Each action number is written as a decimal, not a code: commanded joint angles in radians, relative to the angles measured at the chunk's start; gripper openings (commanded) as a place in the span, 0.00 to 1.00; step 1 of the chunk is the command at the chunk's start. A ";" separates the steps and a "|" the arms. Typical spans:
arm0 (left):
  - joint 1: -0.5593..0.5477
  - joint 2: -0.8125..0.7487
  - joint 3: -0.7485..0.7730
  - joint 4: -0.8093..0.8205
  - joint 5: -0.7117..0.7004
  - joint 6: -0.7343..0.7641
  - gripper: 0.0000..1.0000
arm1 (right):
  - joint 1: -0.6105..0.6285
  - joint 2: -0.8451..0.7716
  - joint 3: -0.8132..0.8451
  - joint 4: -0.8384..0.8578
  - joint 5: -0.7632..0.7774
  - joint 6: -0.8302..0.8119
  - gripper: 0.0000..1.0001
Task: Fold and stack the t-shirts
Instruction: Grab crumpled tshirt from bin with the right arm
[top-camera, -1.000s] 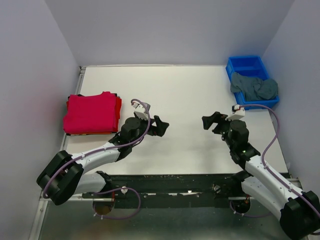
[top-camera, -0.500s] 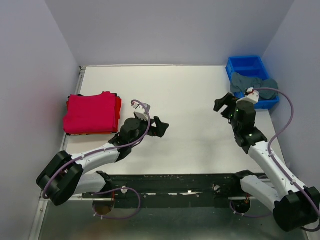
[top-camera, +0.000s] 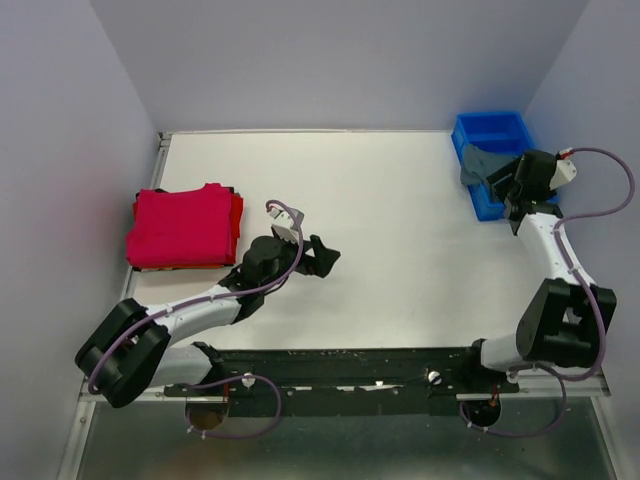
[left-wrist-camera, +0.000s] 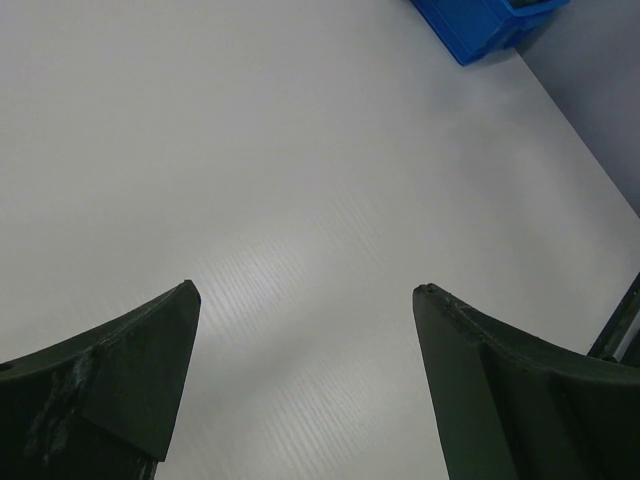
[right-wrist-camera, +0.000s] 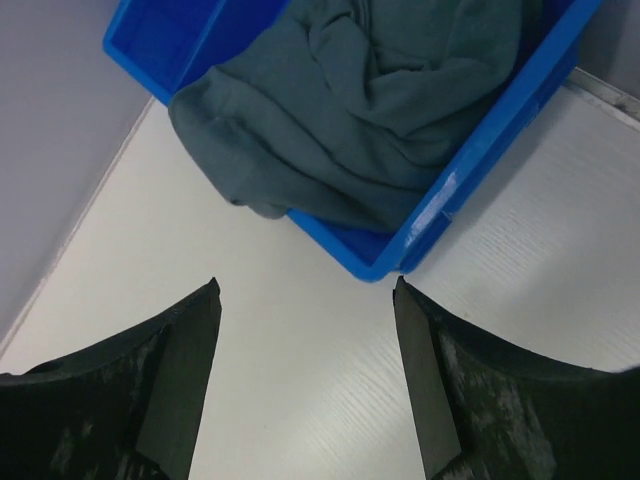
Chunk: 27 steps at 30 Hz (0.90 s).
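Observation:
A folded stack of red t-shirts (top-camera: 183, 227) lies at the table's left edge. A dark grey-teal t-shirt (top-camera: 483, 162) sits crumpled in the blue bin (top-camera: 490, 118) at the back right, spilling over its near-left rim. In the right wrist view this grey-teal t-shirt (right-wrist-camera: 370, 110) fills the blue bin (right-wrist-camera: 480, 165) just ahead of my right gripper (right-wrist-camera: 305, 282). The right gripper (top-camera: 503, 187) hovers at the bin's near corner, open and holding nothing. My left gripper (top-camera: 322, 256) hangs open over bare table right of the red stack, and the left wrist view shows the left gripper (left-wrist-camera: 305, 290) with nothing between its fingers.
The white table (top-camera: 380, 220) is walled in grey at the back and both sides. A corner of the blue bin (left-wrist-camera: 480, 25) shows far off in the left wrist view. The right arm's cable loops out past the bin near the right wall.
My right arm has swung from the table's middle right and back to the blue bin, its jaws narrowing a little. The left arm has barely moved.

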 joint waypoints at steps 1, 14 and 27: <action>-0.002 0.013 0.013 0.025 0.030 0.004 0.99 | -0.072 0.151 0.114 -0.050 -0.113 0.066 0.76; -0.002 0.036 0.022 0.019 0.034 0.007 0.99 | -0.151 0.454 0.409 -0.165 -0.076 0.146 0.72; -0.002 0.024 0.021 0.010 0.025 0.013 0.99 | -0.168 0.453 0.412 -0.216 -0.044 0.104 0.01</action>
